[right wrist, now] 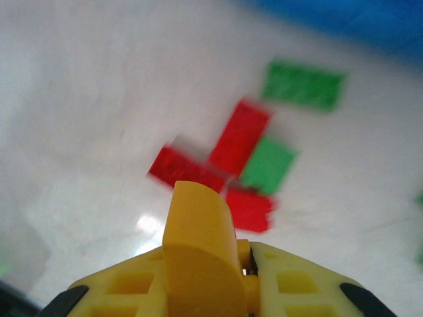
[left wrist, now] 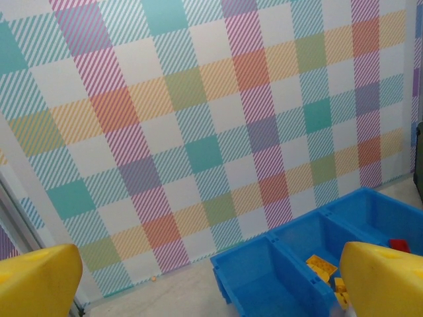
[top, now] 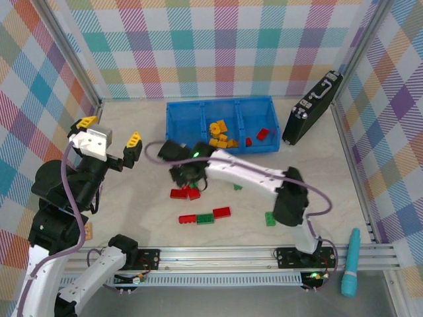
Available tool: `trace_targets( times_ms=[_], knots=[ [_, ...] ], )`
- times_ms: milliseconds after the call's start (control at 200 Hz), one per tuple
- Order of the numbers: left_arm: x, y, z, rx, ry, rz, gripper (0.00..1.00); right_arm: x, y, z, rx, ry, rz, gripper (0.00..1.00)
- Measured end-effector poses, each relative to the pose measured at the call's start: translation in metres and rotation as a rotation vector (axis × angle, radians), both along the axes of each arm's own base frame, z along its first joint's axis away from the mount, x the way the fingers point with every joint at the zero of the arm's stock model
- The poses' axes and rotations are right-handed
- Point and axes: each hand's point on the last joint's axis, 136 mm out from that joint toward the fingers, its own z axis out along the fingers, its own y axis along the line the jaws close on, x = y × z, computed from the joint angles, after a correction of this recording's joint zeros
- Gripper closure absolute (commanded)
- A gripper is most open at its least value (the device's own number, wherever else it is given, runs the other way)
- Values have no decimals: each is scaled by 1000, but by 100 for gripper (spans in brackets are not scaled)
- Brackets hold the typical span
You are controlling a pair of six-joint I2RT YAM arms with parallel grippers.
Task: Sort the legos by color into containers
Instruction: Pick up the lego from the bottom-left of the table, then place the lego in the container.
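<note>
Looking down from the top cam, the right end effector (top: pixel 187 177) sits low over a little clump of red studded plastic bricks (top: pixel 182 193) on the pale desk (top: pixel 132 205), just in front of the rectangular blue plastic three-compartment bin (top: pixel 218 103). On its own wrist cam the right end effector (right wrist: pixel 201 218) is partly shut, yellow fingers slightly apart, and I can't make out anything pinched between them. That view is pretty blurry, but below it you get red bricks (right wrist: pixel 241 135) touching a green studded brick (right wrist: pixel 268 165), plus another green one (right wrist: pixel 304 84) further off toward the bin.

More pieces lie nearer the arm bases: a red-green-red row (top: pixel 205 217) and a lone green brick (top: pixel 271 218). In the bin, the yellow-orange bricks (top: pixel 221 135) are in the middle compartment and a couple of red pieces (top: pixel 263 134) in the right one.

The left end effector (top: pixel 111 132) is raised off to the left, released, jaws wide apart, well away from everything. Its wrist cam looks past the yellow fingers (left wrist: pixel 36 281) at the bin (left wrist: pixel 228 277) and the plaid wall (left wrist: pixel 198 119).

A black hard case with a handle (top: pixel 310 109) leans by the right wall; any lettering on it is too small to read.
</note>
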Motion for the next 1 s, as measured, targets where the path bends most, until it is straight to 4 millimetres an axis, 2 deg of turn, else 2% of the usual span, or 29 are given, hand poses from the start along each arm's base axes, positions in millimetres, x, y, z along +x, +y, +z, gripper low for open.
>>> trace_targets(
  times_ms=[60,110,220,350,455,570,655,765,1000],
  knots=[
    [1,0,1,0,-2,5,0,29,-24,25,12,-65,-46,73],
    [3,0,0,3,0,8,0,51,-43,38,8,-110,-83,73],
    [6,-1,-2,7,9,8,0,99,-82,44,-29,-172,-160,73],
    [12,-4,-6,13,24,7,0,143,-106,23,-92,-187,-200,73],
    [15,-5,-10,18,34,7,0,176,-105,-4,-144,-199,-188,72],
    [19,-6,-14,23,45,7,0,203,-98,-33,-185,-196,-164,69],
    [22,-8,-16,30,54,7,0,216,-97,-49,-199,-193,-156,61],
    [25,-9,-20,42,57,8,0,223,-97,-60,-195,-175,-147,49],
    [35,-8,-24,90,66,37,0,221,-87,-47,-116,-142,-127,27]
  ],
)
